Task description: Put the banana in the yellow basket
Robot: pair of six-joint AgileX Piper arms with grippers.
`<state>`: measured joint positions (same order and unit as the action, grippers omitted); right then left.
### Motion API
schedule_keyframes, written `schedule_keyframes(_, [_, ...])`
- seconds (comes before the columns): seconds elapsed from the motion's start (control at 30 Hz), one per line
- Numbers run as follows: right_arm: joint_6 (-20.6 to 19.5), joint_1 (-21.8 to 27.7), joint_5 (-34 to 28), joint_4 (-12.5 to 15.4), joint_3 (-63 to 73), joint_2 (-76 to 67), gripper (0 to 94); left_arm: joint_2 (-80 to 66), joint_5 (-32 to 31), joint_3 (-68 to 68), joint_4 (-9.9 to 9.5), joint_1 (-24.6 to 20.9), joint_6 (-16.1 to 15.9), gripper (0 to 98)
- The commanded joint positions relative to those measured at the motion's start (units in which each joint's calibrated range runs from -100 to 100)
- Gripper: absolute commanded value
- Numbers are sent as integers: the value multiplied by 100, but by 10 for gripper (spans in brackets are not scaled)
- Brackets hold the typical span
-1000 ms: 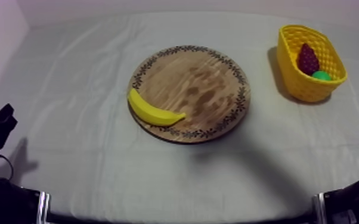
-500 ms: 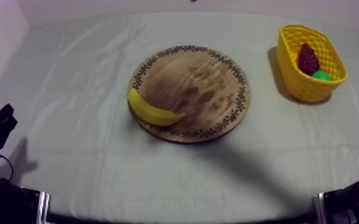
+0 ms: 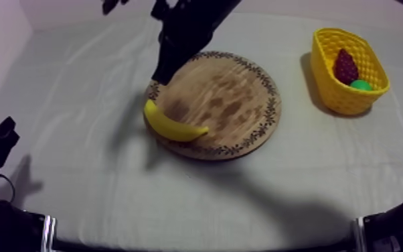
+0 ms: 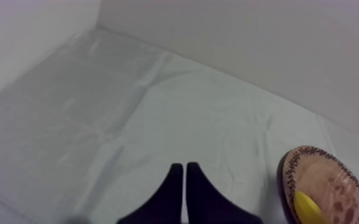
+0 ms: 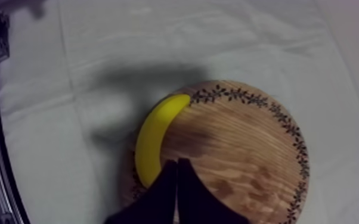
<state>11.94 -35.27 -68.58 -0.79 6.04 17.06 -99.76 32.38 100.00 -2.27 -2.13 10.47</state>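
Tally on bench [image 3: 77,167]:
banana [image 3: 173,126] – 1
round wooden board [image 3: 237,100] – 1
yellow basket [image 3: 335,94] – 1
small red fruit [image 3: 345,66] – 1
green fruit [image 3: 361,85], kind unclear – 1
Toy fruit in all – 3.
End effectors – 2: left end effector [image 4: 185,170], right end effector [image 5: 177,164].

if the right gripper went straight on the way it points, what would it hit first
Probably the wooden board, on bare wood just beside the banana: the right gripper, fingers shut, aims there. Depth is unclear, so it might graze the banana first.

left claw [image 4: 184,169], right claw [image 5: 177,164]: narrow wedges
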Motion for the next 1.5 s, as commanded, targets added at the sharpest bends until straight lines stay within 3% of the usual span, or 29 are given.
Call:
schedule_keyframes(0.0, [-33,-58,-55,-16,11,184,7,2,-4,0,0,-1,1,1])
schedule_keyframes(0.33, [-262,-297,-93,-104,39,673,10,2,-4,0,0,-1,1,1])
schedule_keyframes(0.43, [-349,-335,-71,-148,37,752,60,2,-4,0,0,-1,1,1])
schedule_keyframes(0.47, [-374,-346,-60,-161,36,771,113,2,-4,0,0,-1,1,1])
schedule_keyframes(0.67, [-729,-425,12,-501,2,813,685,2,-4,0,0,-1,1,1])
schedule_keyframes(0.8, [-950,-445,80,-701,-37,801,857,2,-4,0,0,-1,1,1])
schedule_keyframes(1.47, [-945,-303,-81,-689,599,1807,836,2,-4,0,0,-1,1,1])
